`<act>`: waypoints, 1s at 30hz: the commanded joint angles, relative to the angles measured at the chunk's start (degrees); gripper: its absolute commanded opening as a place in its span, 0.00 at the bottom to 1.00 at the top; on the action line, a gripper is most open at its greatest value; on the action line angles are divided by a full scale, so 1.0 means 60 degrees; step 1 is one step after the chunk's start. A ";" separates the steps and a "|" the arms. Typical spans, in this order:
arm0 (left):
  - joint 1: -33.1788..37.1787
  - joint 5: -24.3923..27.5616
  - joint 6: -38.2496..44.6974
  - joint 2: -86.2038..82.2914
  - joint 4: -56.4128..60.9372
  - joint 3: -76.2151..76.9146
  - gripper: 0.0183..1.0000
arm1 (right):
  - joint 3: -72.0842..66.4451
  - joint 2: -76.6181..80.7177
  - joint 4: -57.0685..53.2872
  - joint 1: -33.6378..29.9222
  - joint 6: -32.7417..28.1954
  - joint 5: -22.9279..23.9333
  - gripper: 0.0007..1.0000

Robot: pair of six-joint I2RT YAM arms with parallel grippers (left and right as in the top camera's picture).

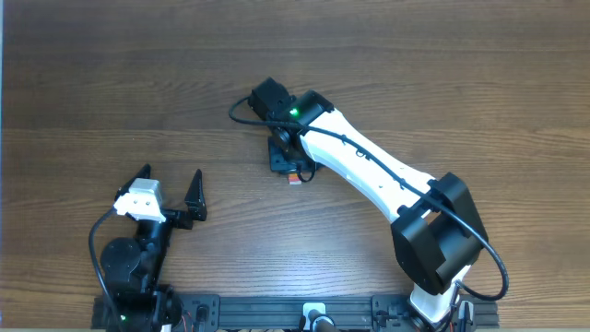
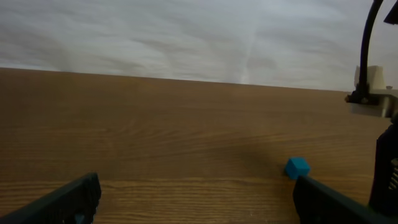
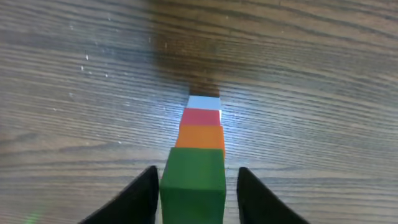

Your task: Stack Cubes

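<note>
So the right gripper [image 3: 198, 172] is out over the middle of the table [image 1: 442, 74], pointing down at a stack of cubes. From its wrist view the stack goes green cube [image 3: 193, 180] on top, then orange cube [image 3: 201, 137], red cube [image 3: 201, 116], and a white cube [image 3: 204, 102] at the very bottom sitting on the wood. The two fingers [image 3: 140, 196] flank the green cube, one on each side, and they're parted just a touch wider than it. There's a thin strip of table showing between the cube and one finger, while the other finger is so close it's hard to say whether it touches, so it doesn't look clamped on anything. In the top view that gripper [image 1: 286, 159] covers most of the stack, with just a bit of red poking out beside it. The left gripper [image 1: 171, 184] is low near its own base, well apart from the stack, with its fingers [image 1: 196, 189] spread wide and nothing between them. Its wrist view shows a blue cube [image 2: 297, 167] sitting alone on the table, well beyond the fingers, and it only lines up with the tip of one in the view.
</note>
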 commanded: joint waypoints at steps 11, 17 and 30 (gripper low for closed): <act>-0.0036 0.0091 0.0135 -0.0058 0.0033 -0.0069 1.00 | -0.0051 -0.0113 0.0244 0.0069 -0.0036 0.0142 0.88; -0.0036 0.0091 0.0135 -0.0058 0.0033 -0.0069 1.00 | 0.0470 -0.0113 0.0211 -0.0055 -0.0433 0.0510 0.96; -0.0036 0.0091 0.0135 -0.0058 0.0033 -0.0069 1.00 | 0.3657 0.0925 -0.1009 -0.0718 -0.1213 0.1075 0.96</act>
